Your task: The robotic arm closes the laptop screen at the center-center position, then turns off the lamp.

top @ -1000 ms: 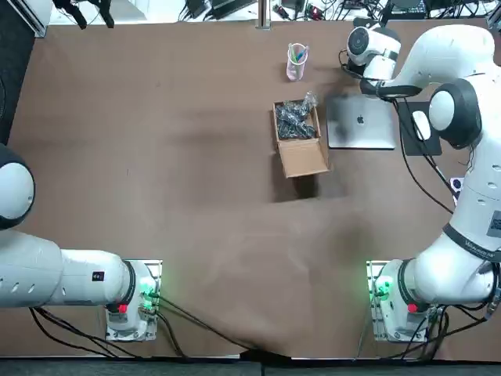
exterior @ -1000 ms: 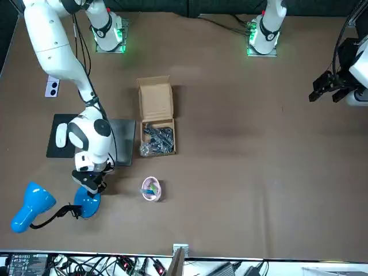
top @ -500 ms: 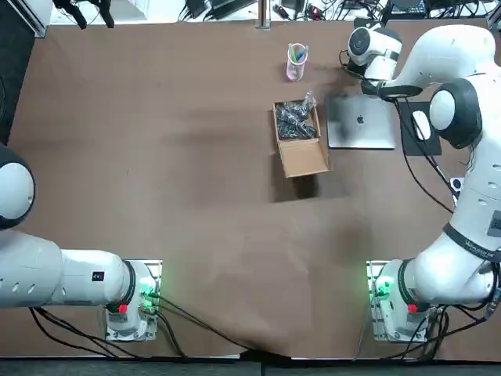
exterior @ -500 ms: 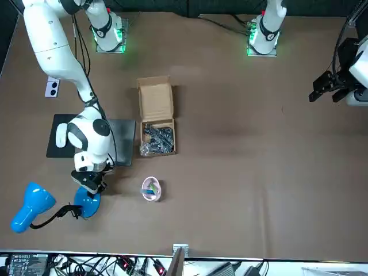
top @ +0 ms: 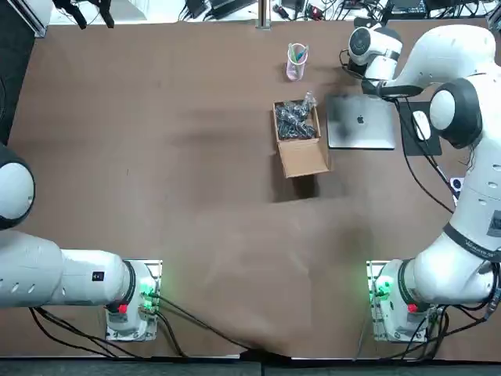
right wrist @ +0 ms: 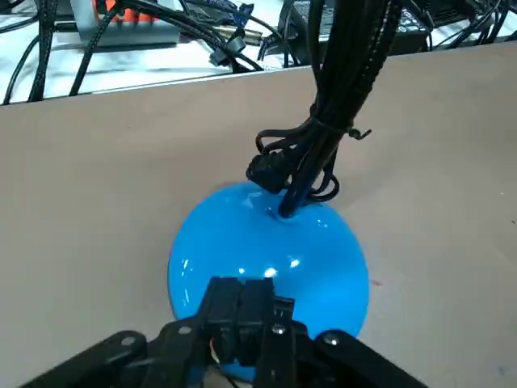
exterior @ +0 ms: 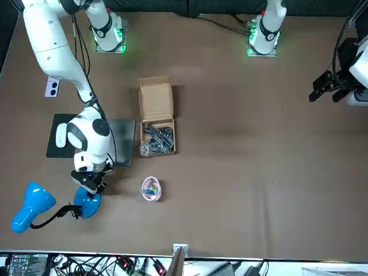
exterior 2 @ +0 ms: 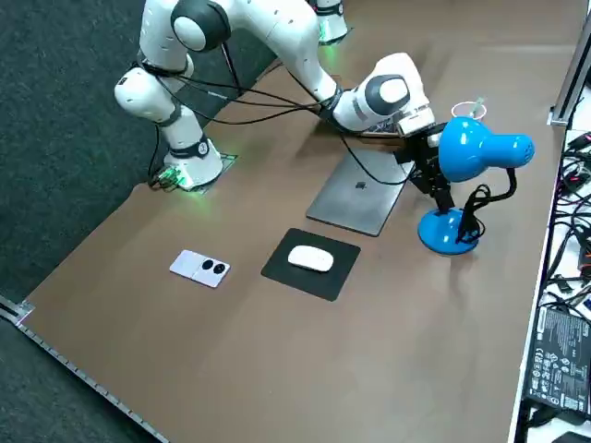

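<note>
On the brown table (top: pixel 196 157), the right gripper (right wrist: pixel 242 293), fingers pressed together around nothing, hangs at the base of the blue lamp (right wrist: pixel 323 255), just beyond the closed laptop (top: pixel 361 123), with tangled cables (right wrist: pixel 105 28) farther beyond it.

The closed tool (right wrist: pixel 245 295) crowds the lamp base (right wrist: pixel 266 242), with the lamp head (exterior 2: pixel 466 149), cable (right wrist: pixel 339 89) and laptop (exterior 2: pixel 358 189) close by, while the bench (top: pixel 196 157) lies bare leftward.

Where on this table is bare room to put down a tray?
Bare: the wide table stretch between the cardboard box and the left edge. Crowded: around box, cup, laptop, mouse pad and lamp, with the shut right gripper at its base.
</note>
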You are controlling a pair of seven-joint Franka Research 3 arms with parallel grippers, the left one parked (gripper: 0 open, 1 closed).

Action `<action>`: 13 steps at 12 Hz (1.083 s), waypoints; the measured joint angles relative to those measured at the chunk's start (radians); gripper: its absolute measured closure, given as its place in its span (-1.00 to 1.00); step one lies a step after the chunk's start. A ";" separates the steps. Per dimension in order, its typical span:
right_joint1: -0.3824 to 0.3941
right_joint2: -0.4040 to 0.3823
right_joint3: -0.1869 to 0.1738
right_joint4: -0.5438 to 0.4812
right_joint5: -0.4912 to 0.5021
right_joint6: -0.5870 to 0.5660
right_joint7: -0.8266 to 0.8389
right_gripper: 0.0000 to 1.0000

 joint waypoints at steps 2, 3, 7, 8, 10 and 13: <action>0.000 0.000 0.000 0.000 0.000 0.000 0.002 0.96; 0.000 0.000 0.000 0.000 0.000 0.000 0.003 0.96; -0.001 0.000 0.000 0.001 0.000 0.001 0.006 0.96; -0.001 0.000 0.000 0.001 0.000 0.001 0.008 0.96; -0.001 0.000 0.000 0.002 0.000 0.001 0.011 0.96; -0.001 0.000 0.000 0.002 0.000 0.001 0.018 0.96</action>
